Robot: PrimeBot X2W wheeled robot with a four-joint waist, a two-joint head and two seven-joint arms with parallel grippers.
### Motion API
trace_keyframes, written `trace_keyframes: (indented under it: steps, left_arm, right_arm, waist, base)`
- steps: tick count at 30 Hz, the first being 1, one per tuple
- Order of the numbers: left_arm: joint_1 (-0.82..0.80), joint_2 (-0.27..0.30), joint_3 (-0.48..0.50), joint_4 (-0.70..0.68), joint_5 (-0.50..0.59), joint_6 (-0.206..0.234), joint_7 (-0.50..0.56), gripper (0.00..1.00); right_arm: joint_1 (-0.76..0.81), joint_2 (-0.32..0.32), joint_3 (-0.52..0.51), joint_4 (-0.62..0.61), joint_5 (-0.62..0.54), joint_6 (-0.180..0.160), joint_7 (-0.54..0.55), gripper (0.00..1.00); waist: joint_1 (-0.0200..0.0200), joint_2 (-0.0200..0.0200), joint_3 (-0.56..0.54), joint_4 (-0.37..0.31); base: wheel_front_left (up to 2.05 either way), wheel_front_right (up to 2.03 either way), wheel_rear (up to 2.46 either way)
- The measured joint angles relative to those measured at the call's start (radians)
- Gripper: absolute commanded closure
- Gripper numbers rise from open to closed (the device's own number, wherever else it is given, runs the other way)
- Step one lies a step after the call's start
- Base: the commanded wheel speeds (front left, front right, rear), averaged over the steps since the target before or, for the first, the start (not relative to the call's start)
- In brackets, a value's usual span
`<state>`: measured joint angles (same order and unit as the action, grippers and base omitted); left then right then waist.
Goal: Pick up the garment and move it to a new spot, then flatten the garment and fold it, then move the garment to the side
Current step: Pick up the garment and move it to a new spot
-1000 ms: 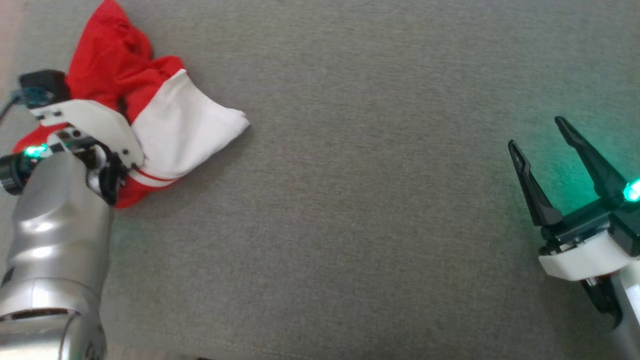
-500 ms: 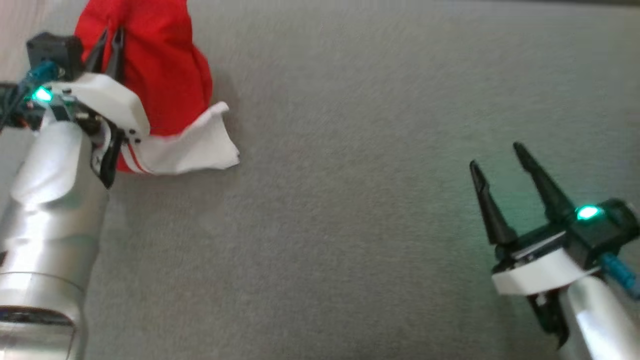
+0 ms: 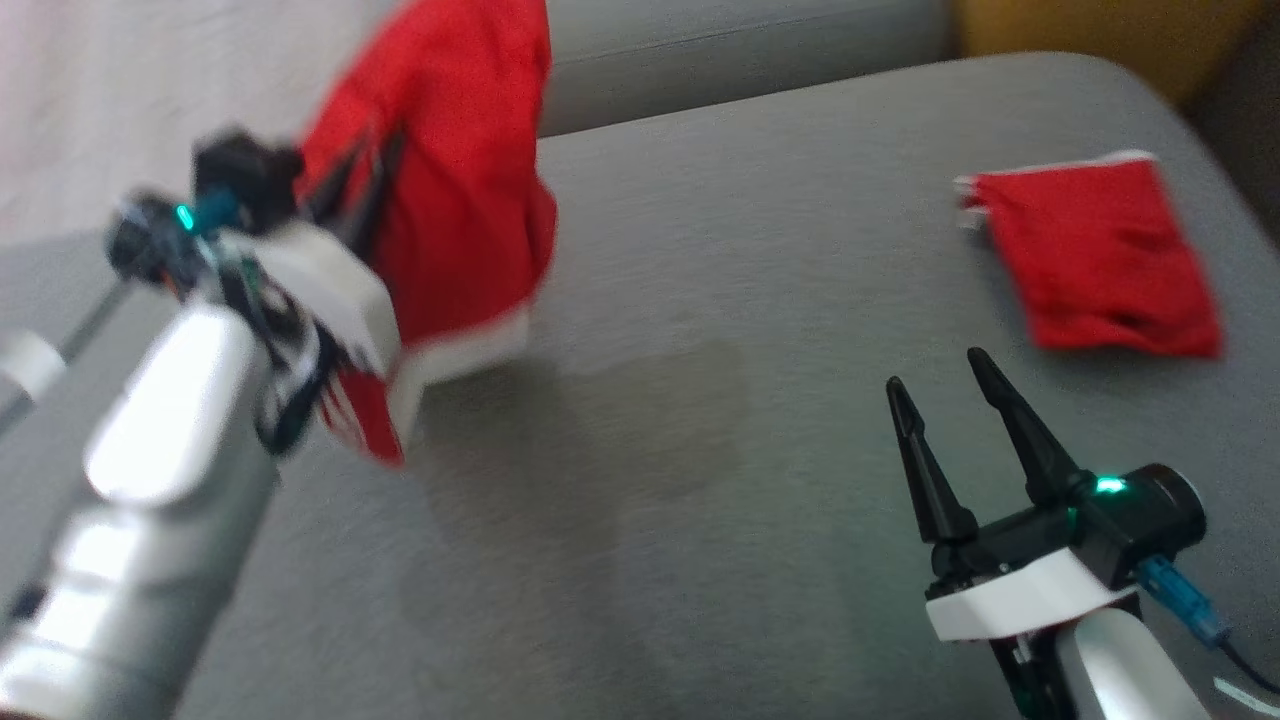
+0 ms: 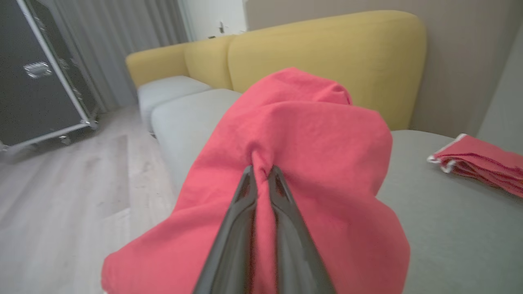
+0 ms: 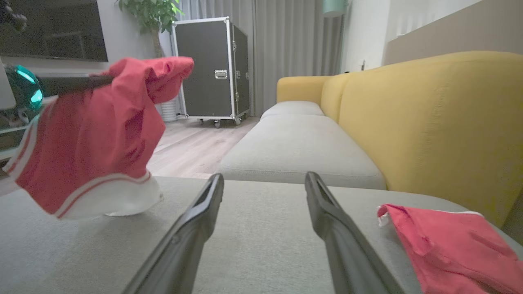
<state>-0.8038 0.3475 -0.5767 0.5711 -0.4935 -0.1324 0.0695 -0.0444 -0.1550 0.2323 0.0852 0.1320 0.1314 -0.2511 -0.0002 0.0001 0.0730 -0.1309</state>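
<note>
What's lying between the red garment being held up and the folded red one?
Nothing: the grey cushion is bare between the held garment and the folded garment, as the head view shows.

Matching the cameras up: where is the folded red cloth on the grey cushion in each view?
Head view: folded red cloth, upper right.
Left wrist view: the cloth, right edge, mid-height.
Right wrist view: the cloth, lower right corner.
Shared landmark: the red-and-white garment pinched in the left gripper, left of the cloth everywhere.

Yellow-backed sofa [image 5: 429, 122] with grey cushions [image 5: 298, 151] on pale wood floor [image 5: 192, 147], black wheeled case [image 5: 206, 69] before grey curtains [image 5: 286, 53]
</note>
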Motion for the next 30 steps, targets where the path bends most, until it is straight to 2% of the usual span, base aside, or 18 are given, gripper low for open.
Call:
trace_keyframes:
  steps: [3,7,10,13,14,15,16,20,24,30]
  left_arm:
    - [0.086,-0.015,-0.008,-0.003,-0.03,0.002,0.0,1.0]
    - [0.186,-0.067,-0.046,0.039,-0.049,0.011,-0.005,1.0]
    - [0.242,-0.102,-0.072,0.13,-0.031,0.033,-0.076,1.0]
    - [0.244,-0.127,-0.073,0.194,-0.023,0.045,-0.145,1.0]
    - [0.243,-0.137,-0.074,0.216,-0.018,0.046,-0.165,0.87]
    - [0.242,-0.148,-0.074,0.239,-0.014,0.051,-0.186,0.58]
    - [0.241,-0.162,-0.073,0.259,-0.014,0.06,-0.209,0.0]
    - [0.233,-0.211,-0.07,0.315,-0.014,0.085,-0.285,0.0]
    - [0.237,-0.237,-0.059,0.32,-0.006,0.113,-0.314,0.0]
    - [0.331,-0.249,0.04,0.106,0.038,0.196,-0.319,0.0]
  right_arm:
    - [0.007,0.01,0.001,0.0,0.0,0.0,0.0,0.0]
    - [0.017,0.017,0.001,-0.002,0.0,0.0,0.0,0.0]
    - [0.015,0.026,0.003,-0.002,0.0,0.0,0.0,0.0]
    - [0.015,0.035,0.0,-0.002,0.0,0.0,0.0,0.0]
    - [0.014,0.04,-0.001,-0.002,0.0,0.0,0.0,0.0]
    - [0.013,0.044,-0.003,-0.002,0.0,0.0,0.0,0.0]
    - [0.013,0.046,-0.005,-0.002,0.0,0.0,0.0,0.0]
    - [0.013,0.045,-0.017,0.001,0.0,0.0,0.0,0.0]
    - [0.018,0.044,-0.017,0.018,0.0,0.0,0.0,0.0]
    - [0.069,0.048,-0.03,0.044,0.009,0.0,0.0,0.0]
  waist:
    - [0.0001,0.0,-0.017,-0.078]
    - [0.0001,0.0,-0.019,-0.175]
    - [0.0001,0.0,0.008,-0.247]
    - [0.0005,0.0,0.047,-0.27]
    - [0.0006,0.0,0.058,-0.273]
    - [0.0006,0.0,0.066,-0.275]
    - [0.0006,0.0,0.071,-0.273]
    - [0.0005,0.0,0.064,-0.244]
    - [0.0003,0.0,0.025,-0.201]
    - [0.0002,0.0,-0.038,-0.104]
  base:
    - [0.0,0.0,0.0]
    - [0.0,0.0,0.0]
    - [0.0,0.0,0.0]
    - [0.0,0.0,0.0]
    - [0.0,0.0,0.0]
    - [0.0,0.0,0.0]
    - [0.0,0.0,0.0]
    - [0.0,0.0,0.0]
    - [0.0,0.0,0.0]
    - [0.0,0.0,0.0]
